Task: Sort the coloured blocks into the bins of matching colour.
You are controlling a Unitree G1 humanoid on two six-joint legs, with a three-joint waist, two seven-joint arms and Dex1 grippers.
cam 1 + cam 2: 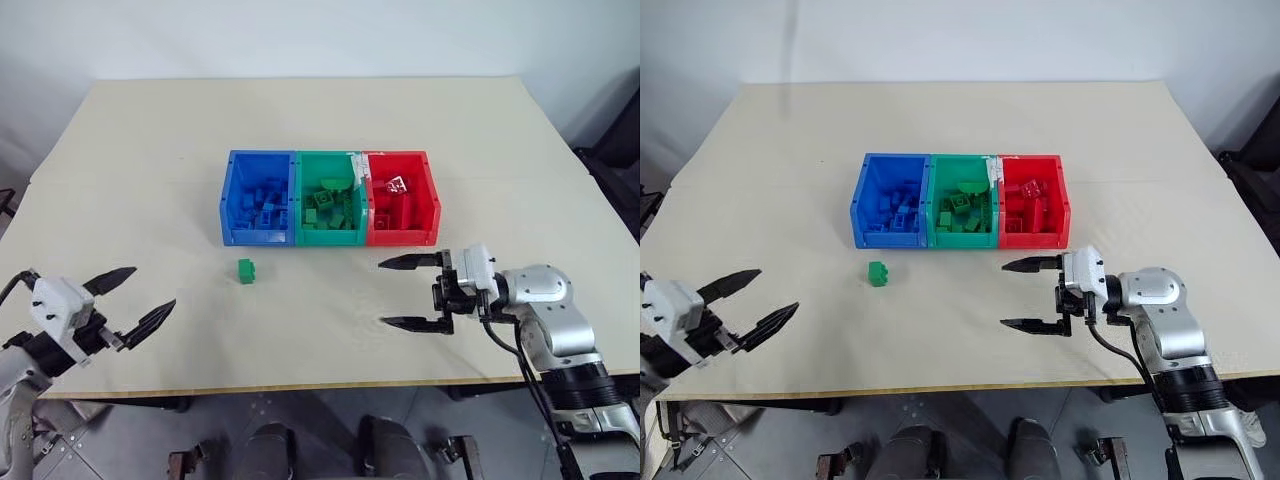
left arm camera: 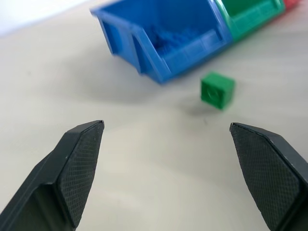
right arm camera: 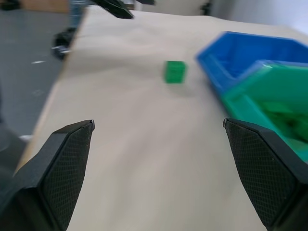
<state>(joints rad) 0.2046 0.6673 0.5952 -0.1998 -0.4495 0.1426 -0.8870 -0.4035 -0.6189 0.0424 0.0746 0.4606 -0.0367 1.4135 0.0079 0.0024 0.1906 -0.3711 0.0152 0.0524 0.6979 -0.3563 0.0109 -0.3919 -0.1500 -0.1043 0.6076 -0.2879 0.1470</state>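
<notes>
Left eye view: one green block (image 1: 246, 271) sits before the blue bin (image 1: 259, 197), between both wide-open, empty claws (left claw (image 1: 136, 301) looks nearer).

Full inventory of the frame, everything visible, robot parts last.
table: 1, beige, carries everything below.
blue bin: 1, blue, left end of the joined row at mid-table, holds blue blocks.
green bin: 1, green, middle of the row, holds green blocks.
red bin: 1, red, right end of the row, holds red blocks.
loose green block: 1, green, alone on the table just in front of the blue bin, apart from it.
binned blocks: count cannot be told, piled by matching colour.
left gripper: 1, black fingers, open, empty, above the table's near left edge.
right gripper: 1, black fingers, open, empty, in front of the red bin, pointing left.
</notes>
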